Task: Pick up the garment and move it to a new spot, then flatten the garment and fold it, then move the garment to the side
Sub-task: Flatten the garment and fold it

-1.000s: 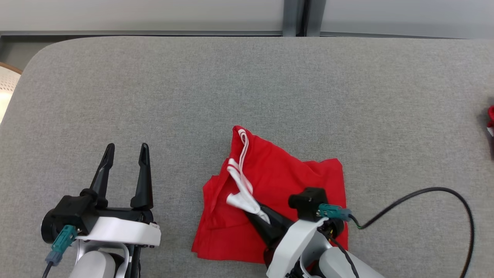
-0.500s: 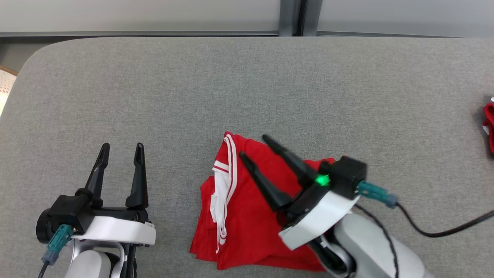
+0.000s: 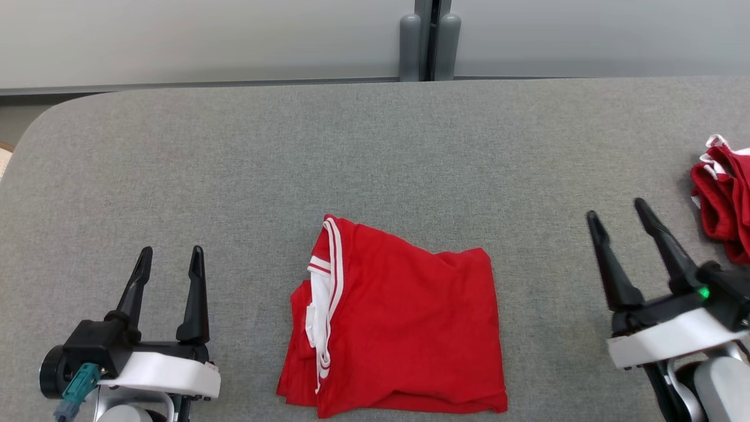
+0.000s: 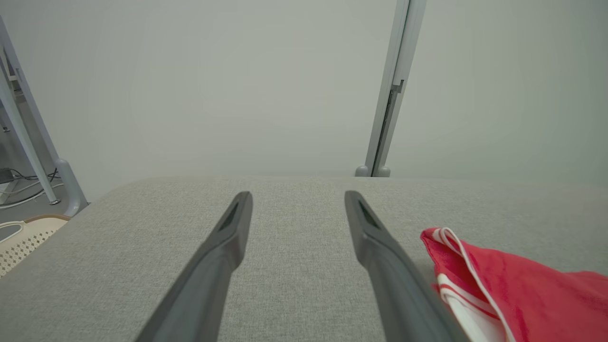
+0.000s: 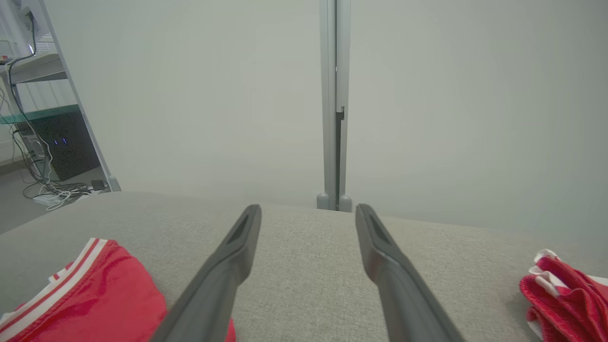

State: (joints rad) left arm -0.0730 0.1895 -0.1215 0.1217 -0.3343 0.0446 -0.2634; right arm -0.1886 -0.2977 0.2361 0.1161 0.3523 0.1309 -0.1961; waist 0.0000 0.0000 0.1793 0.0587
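The garment (image 3: pixel 398 328) is red with white stripe trim, folded into a rough rectangle near the front middle of the grey table (image 3: pixel 375 152). Its striped edge runs down its left side. It also shows at the lower right of the left wrist view (image 4: pixel 513 289) and the lower left of the right wrist view (image 5: pixel 90 294). My left gripper (image 3: pixel 170 258) stands open to the garment's left, holding nothing. My right gripper (image 3: pixel 615 210) stands open well to the garment's right, also with nothing between its fingers (image 5: pixel 237 256).
A second crumpled red and white cloth (image 3: pixel 720 199) lies at the table's right edge, close to my right gripper, and shows in the right wrist view (image 5: pixel 565 294). A grey wall with a vertical post (image 3: pixel 430 41) runs behind the table. A pale basket (image 4: pixel 23 232) sits past the left edge.
My right gripper let go of the garment's white trim, opened, and swung right off the cloth to the table's right side. The garment now lies flatter. The head camera tilted up slightly.
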